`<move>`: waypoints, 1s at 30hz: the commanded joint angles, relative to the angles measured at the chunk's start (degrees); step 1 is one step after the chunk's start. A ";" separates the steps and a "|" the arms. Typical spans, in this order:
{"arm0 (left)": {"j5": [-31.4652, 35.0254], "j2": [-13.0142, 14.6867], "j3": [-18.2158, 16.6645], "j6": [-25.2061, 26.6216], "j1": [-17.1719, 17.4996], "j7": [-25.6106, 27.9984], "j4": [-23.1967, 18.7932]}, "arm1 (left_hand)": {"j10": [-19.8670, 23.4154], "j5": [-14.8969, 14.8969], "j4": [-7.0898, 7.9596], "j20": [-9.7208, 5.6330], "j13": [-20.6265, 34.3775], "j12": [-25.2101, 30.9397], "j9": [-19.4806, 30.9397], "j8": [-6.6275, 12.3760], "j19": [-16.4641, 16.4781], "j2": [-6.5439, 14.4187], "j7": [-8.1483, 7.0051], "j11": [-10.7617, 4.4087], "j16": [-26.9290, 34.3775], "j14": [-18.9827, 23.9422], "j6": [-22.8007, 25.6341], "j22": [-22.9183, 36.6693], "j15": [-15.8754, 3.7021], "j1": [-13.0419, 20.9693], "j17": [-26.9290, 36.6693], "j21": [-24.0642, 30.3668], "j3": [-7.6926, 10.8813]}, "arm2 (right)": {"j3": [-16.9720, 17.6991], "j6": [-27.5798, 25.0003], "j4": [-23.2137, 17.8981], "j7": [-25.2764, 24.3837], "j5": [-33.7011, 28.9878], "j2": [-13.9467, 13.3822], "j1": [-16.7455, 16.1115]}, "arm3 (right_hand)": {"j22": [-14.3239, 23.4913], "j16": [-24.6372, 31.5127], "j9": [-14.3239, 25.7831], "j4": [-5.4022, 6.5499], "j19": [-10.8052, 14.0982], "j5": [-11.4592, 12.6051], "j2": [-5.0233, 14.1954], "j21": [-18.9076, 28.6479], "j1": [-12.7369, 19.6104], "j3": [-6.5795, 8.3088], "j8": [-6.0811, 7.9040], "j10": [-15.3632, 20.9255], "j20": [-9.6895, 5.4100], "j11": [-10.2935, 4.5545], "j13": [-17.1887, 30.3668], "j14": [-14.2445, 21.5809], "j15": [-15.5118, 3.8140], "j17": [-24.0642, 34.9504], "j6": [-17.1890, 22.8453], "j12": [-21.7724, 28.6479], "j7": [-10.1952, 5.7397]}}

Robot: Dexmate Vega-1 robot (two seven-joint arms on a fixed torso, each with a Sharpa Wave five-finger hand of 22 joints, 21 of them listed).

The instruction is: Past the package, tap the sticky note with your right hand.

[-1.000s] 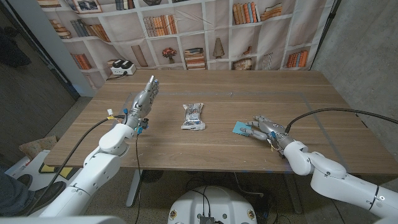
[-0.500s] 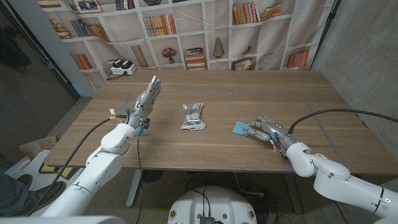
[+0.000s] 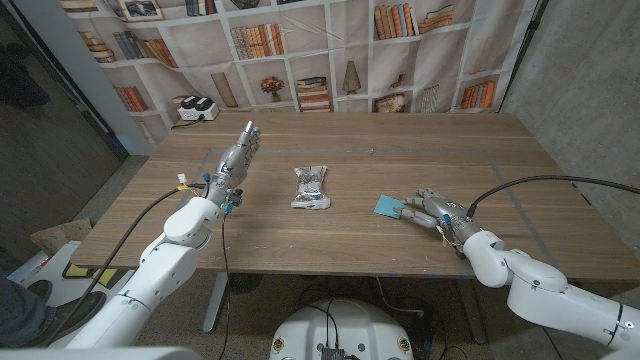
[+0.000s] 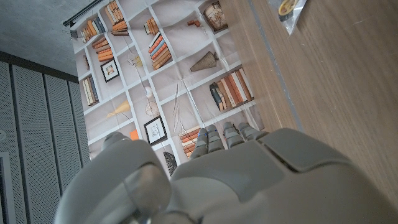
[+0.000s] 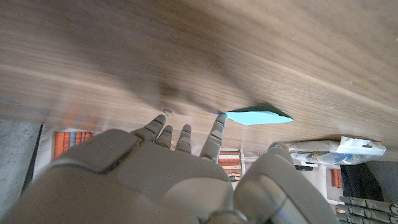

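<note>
Right robot hand (image 3: 432, 211) — fingers spread, empty — has slid back to edge of sticky note (image 3: 388, 206).

Your arms are glossy white rounded shells; the left hand (image 3: 232, 163) and right hand (image 3: 432, 211) are grey metallic with segmented fingers. A black cable loops from each forearm, lower left and right of the head view. Small blue and yellow fittings mark the left wrist.

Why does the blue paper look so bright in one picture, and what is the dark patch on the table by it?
In the right wrist view the sticky note catches light, and the dark patch is shadow from the right robot hand, big and a bit blurry up close. In the head view the note looks duller and the table evenly lit.
</note>
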 commanded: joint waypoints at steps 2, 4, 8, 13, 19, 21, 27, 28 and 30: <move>0.16 0.00 0.45 0.29 -0.31 0.02 0.01 | 0.06 -0.27 0.00 0.21 0.14 -0.06 0.23 0.00 -0.23 -0.02 -0.05 -0.12 -0.04 0.23 0.28 0.21 -0.07 0.46 0.10 -0.11 -0.66 | 1.74 -1.88 -1.44 -2.37 1.73 -1.49 -1.98 | 0.15 0.17 0.16 -0.52 0.28 0.05 0.19 0.34 0.52 0.10 0.27 -0.10 0.14 -0.08 0.30 -0.28 -0.14 0.05 0.89 0.15 0.47; 0.15 0.04 0.46 0.41 -0.26 0.08 -0.08 | 0.08 -0.28 0.01 0.18 0.14 -0.07 0.23 -0.01 -0.23 -0.01 -0.02 -0.18 -0.04 0.23 0.29 0.22 -0.09 0.47 0.10 -0.10 -0.69 | 2.06 -2.04 -1.61 -2.78 2.11 -1.56 -2.21 | 0.15 0.15 0.16 -0.53 0.27 0.05 0.20 0.33 0.53 0.09 0.23 -0.10 0.16 -0.07 0.30 -0.31 -0.12 0.05 0.85 0.14 0.41; 0.13 0.05 0.43 0.42 -0.10 0.17 -0.19 | 0.08 -0.30 0.01 0.19 0.14 -0.07 0.23 -0.01 -0.23 0.01 0.00 -0.20 -0.05 0.22 0.31 0.22 -0.10 0.48 0.10 -0.10 -0.72 | 3.35 -1.73 -2.08 -3.96 3.66 -1.80 -3.08 | 0.15 0.14 0.16 -0.55 0.26 0.04 0.21 0.32 0.54 0.08 0.11 -0.11 0.15 -0.07 0.29 -0.26 -0.08 0.06 0.70 0.12 0.45; 0.17 0.19 0.13 0.30 0.41 0.49 -0.62 | 0.12 -0.33 0.02 0.21 0.14 -0.08 0.23 -0.03 -0.23 0.04 -0.03 -0.17 -0.04 0.24 0.32 0.22 -0.11 0.51 0.10 -0.09 -0.78 | 7.41 -0.01 -3.21 -7.64 7.91 -1.35 -5.64 | 0.15 0.21 0.17 -0.60 0.50 0.01 0.19 0.37 0.52 0.00 -0.68 0.05 0.11 0.25 0.30 0.24 -0.01 0.07 -0.93 0.13 1.37; 0.14 0.40 0.09 0.90 0.81 0.76 -1.09 | 0.09 -0.35 0.02 0.21 0.14 -0.10 0.23 -0.04 -0.24 0.06 0.00 -0.08 -0.05 0.24 0.31 0.23 -0.09 0.53 0.10 -0.09 -0.83 | 12.23 5.25 -3.46 -12.39 13.25 0.27 -8.58 | 0.07 1.07 0.24 -0.79 6.11 -0.13 0.33 2.08 0.55 -0.18 -1.46 1.99 -3.65 1.40 0.28 4.36 -0.53 0.16 -3.23 0.63 2.24; 0.32 0.56 0.05 1.12 0.93 0.97 -1.34 | 0.09 -0.36 0.03 0.22 0.14 -0.11 0.23 -0.05 -0.26 0.07 -0.01 -0.12 -0.04 0.25 0.31 0.23 -0.10 0.54 0.10 -0.09 -0.85 | 13.18 7.29 -3.25 -13.70 14.15 0.71 -9.19 | 0.02 1.10 0.25 -0.95 7.21 -0.18 0.32 2.28 0.71 -0.21 -1.82 3.54 -3.99 2.45 0.28 5.28 -0.82 0.15 -4.68 1.12 2.50; 0.50 1.00 -0.62 2.11 1.71 2.04 -2.51 | 0.09 -0.38 0.03 0.18 0.14 -0.12 0.23 -0.09 -0.27 0.10 0.04 -0.18 -0.04 0.27 0.24 0.23 -0.11 0.57 0.10 -0.09 -0.91 | 15.91 13.65 -2.03 -17.30 16.66 2.78 -10.45 | -0.08 0.97 0.28 -1.30 9.02 -0.29 0.27 2.44 1.08 -0.28 -2.50 5.97 -4.13 2.50 0.22 6.98 -1.09 0.08 -9.19 1.69 4.99; 0.55 1.04 -0.70 2.25 1.81 2.22 -2.71 | 0.11 -0.38 0.03 0.19 0.15 -0.11 0.23 -0.10 -0.26 0.10 0.03 -0.17 -0.03 0.29 0.23 0.23 -0.09 0.57 0.10 -0.09 -0.92 | 16.44 14.88 -1.71 -17.43 17.47 3.15 -10.57 | -0.10 0.94 0.28 -1.36 9.14 -0.30 0.27 2.40 1.15 -0.28 -2.49 6.40 -4.07 2.74 0.21 7.21 -1.30 0.06 -9.71 1.79 5.28; 0.53 1.09 -0.78 2.42 1.85 2.25 -2.89 | 0.06 -0.39 0.03 0.19 0.15 -0.14 0.23 -0.08 -0.26 0.11 0.08 -0.22 -0.04 0.27 0.28 0.23 -0.13 0.58 0.10 -0.09 -0.94 | 17.30 17.03 -1.04 -17.65 19.01 4.07 -10.64 | -0.16 0.74 0.30 -1.50 9.35 -0.34 0.23 2.27 1.31 -0.31 -2.55 6.96 -4.03 3.63 0.17 7.42 -1.39 -0.01 -11.18 1.85 6.27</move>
